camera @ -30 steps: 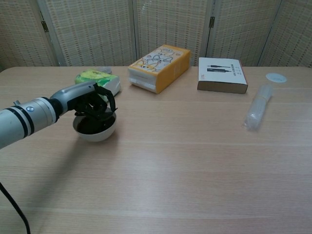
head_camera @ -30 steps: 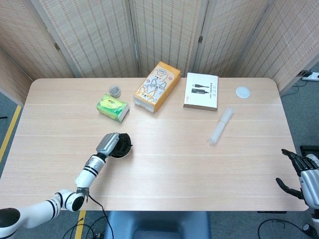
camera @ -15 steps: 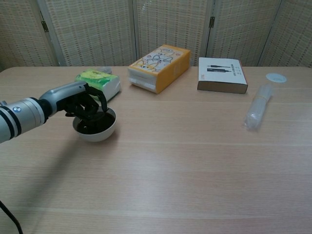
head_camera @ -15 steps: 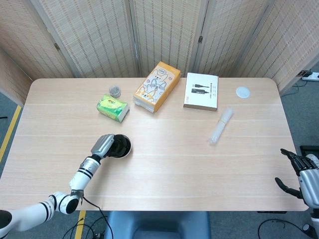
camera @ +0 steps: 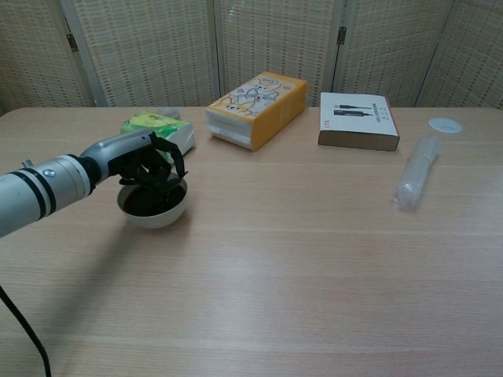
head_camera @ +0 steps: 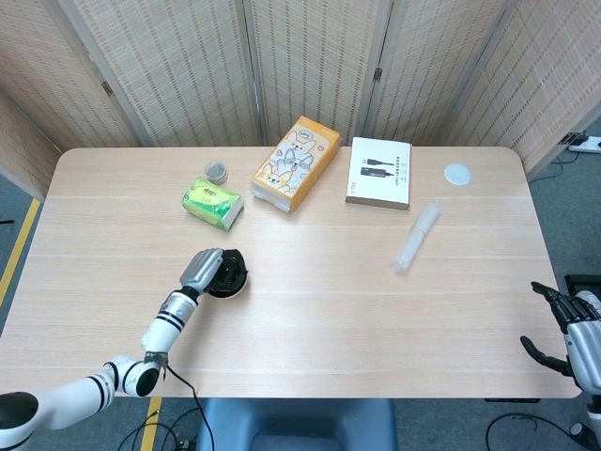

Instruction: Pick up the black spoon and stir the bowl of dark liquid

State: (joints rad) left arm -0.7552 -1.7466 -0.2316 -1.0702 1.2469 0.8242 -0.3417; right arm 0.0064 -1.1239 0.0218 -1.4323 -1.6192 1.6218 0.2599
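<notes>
A white bowl [camera: 154,215] of dark liquid stands on the table's left half, also seen as the bowl [head_camera: 236,281] from above. My left hand [camera: 148,166] hovers over its rim with dark fingers curled down into it, pinching a thin black spoon [camera: 163,188] whose tip dips into the liquid. The spoon is hard to tell apart from the fingers. In the head view my left hand [head_camera: 206,268] covers most of the bowl. My right hand [head_camera: 566,331] hangs off the table's front right corner, fingers spread and holding nothing.
Behind the bowl lie a green tissue pack [head_camera: 212,203] and a small jar [head_camera: 217,171]. Further back are an orange carton [head_camera: 296,163] and a black-and-white box [head_camera: 379,173]. A clear plastic sleeve [head_camera: 416,237] and a white lid [head_camera: 456,174] lie to the right.
My left hand swung to the left over the bowl half a second ago and has now come back to the right. The right hand has stayed put.
</notes>
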